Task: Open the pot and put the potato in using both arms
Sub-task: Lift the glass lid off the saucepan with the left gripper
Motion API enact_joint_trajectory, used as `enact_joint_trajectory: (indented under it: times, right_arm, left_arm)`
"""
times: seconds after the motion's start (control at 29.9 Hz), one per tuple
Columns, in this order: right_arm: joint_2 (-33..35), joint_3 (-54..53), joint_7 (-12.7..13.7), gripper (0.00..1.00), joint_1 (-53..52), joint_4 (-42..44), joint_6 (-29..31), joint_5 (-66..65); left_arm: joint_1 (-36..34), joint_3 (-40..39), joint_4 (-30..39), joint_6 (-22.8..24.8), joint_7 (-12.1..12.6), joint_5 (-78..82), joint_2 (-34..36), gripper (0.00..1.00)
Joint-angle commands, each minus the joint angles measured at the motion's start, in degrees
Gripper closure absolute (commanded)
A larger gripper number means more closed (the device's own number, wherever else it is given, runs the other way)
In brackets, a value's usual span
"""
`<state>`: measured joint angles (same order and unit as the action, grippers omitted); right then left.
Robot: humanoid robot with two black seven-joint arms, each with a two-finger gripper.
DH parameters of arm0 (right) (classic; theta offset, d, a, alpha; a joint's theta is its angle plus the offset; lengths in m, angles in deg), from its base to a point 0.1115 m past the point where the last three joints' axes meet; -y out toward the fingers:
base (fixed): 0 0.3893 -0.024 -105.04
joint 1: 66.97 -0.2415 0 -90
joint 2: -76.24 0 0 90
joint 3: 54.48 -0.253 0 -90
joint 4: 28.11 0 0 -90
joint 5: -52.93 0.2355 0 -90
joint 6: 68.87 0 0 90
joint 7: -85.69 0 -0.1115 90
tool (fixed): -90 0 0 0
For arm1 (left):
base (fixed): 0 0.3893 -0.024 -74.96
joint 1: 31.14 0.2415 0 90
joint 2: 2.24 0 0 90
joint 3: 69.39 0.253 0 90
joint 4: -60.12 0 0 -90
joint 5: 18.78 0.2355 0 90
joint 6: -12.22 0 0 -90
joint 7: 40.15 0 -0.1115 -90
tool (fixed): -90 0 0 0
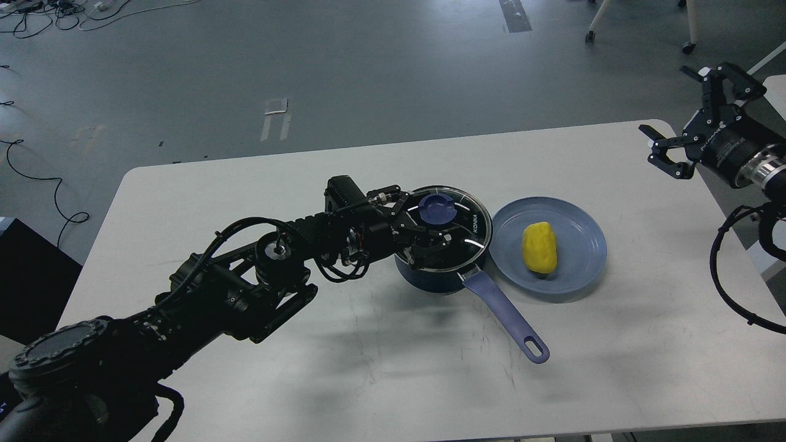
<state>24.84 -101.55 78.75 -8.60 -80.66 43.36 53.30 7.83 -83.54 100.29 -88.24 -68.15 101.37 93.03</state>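
My left hand reaches over the pot mid-counter, fingers spread around the lid's knob, ready to lift. Just right of the pot, the potato waits on its plate. Beyond, my right hand hovers spread, free for it.

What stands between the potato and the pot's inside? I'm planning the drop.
The glass lid covers the pot; the left gripper is at its blue knob. The potato lies on the plate.

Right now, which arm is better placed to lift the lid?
Left. Its tool sits over the glass lid, fingers around the blue knob. The right tool is open, off beyond the table's right edge.
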Motion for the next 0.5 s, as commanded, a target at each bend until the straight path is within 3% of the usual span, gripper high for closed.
enact_joint_trajectory:
  times: [0.0, 0.13, 0.47]
  right_arm:
    - [0.0, 0.1, 0.0, 0.0, 0.2, 0.1, 0.0, 0.0]
    - [-0.1, 0.1, 0.0, 0.0, 0.2, 0.1, 0.1, 0.0]
    - [-0.1, 0.1, 0.0, 0.0, 0.5, 0.2, 0.2, 0.0]
  left_arm:
    - [-0.1, 0.0, 0.0, 0.1, 0.0, 0.1, 0.0, 0.39]
    - [-0.1, 0.3, -0.6, 0.0, 0.0, 0.0, 0.0, 0.67]
    - [-0.1, 0.3, 0.3, 0.0, 0.0, -0.3, 0.7, 0.68]
